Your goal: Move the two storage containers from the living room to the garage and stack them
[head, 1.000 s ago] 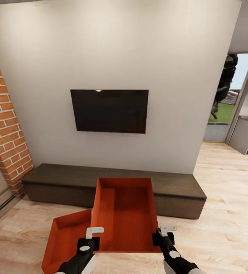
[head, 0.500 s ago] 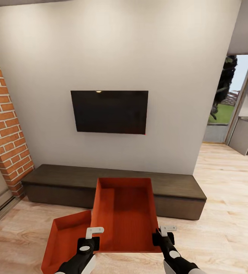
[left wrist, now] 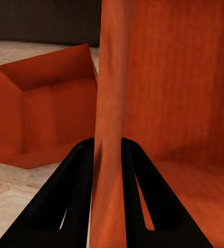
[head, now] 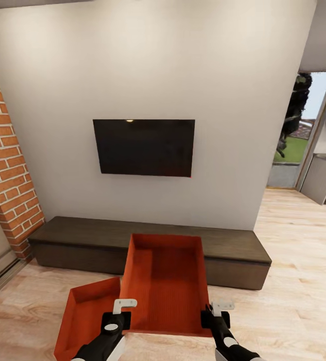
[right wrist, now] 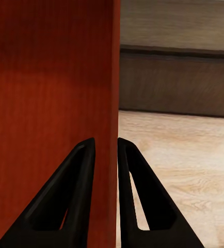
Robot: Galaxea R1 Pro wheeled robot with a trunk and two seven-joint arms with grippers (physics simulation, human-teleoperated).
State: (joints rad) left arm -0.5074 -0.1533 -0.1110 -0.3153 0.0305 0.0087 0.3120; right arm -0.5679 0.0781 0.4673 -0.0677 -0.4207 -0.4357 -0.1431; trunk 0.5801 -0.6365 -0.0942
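Currently raised storage container (head: 165, 281) sits between both pincers; left gripper (left wrist: 108, 150) and right gripper (right wrist: 107, 150) each pinch a side wall

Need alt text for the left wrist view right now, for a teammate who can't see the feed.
The left gripper clamps its two black fingers on the thin orange-red wall of the held container. Beyond it, the second container sits open-topped on the light wood floor, near a dark bench.

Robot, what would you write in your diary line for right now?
place: living room | left tool: shut on raised orange-red ribbed bin wall | right tool: shut on same bin | second orange-red bin: on light wood floor
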